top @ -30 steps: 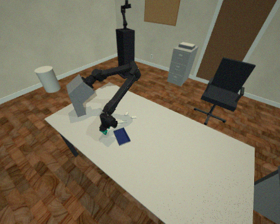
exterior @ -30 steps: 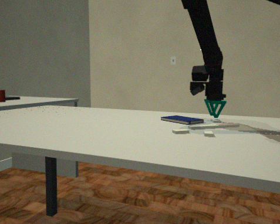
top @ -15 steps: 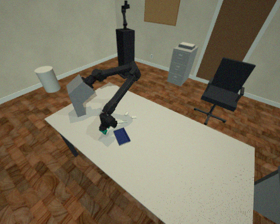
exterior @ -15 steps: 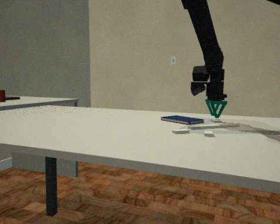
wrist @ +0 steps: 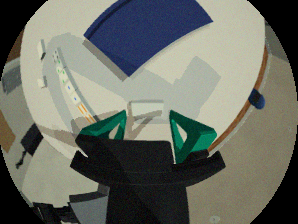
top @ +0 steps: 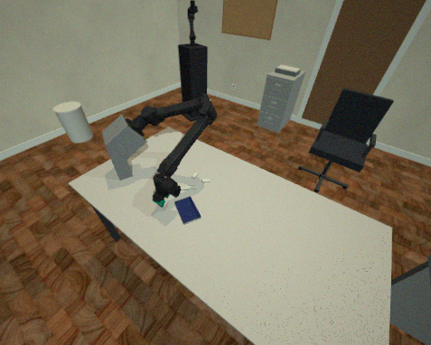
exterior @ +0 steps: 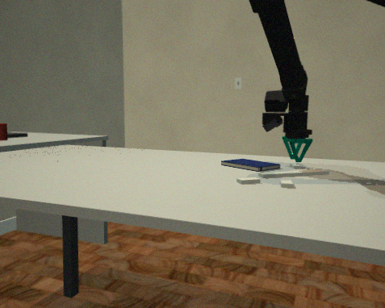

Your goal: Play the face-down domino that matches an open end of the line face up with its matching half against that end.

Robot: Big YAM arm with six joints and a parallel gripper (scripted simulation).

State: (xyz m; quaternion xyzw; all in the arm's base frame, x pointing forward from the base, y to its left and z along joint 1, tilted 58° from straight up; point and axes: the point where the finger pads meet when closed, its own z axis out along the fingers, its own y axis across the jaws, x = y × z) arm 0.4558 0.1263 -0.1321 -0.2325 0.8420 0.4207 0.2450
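Note:
My gripper [top: 161, 202] [exterior: 298, 161] [wrist: 147, 113] is open, its green fingers pointing down a little above a face-down domino [exterior: 298, 166] [wrist: 146, 106]. That domino lies flat, roughly midway between the fingertips in the wrist view. The face-up line [top: 187, 188] [exterior: 294, 173] [wrist: 68, 86] runs left of the gripper in the wrist view, with coloured pips; its near end reaches close to the left finger, which may hide part of it. Beyond the line lie two plain white dominoes: one [top: 205, 181] [exterior: 248, 181] [wrist: 41, 49] by the far end, another [top: 195, 175] [exterior: 287, 184] [wrist: 41, 81] beside the middle.
A blue book [top: 187, 210] [exterior: 251, 164] [wrist: 150, 30] lies close beyond the domino under the gripper. A grey slanted stand [top: 123, 144] rises from the table near the arm. The arm casts shadows across the line and the tabletop.

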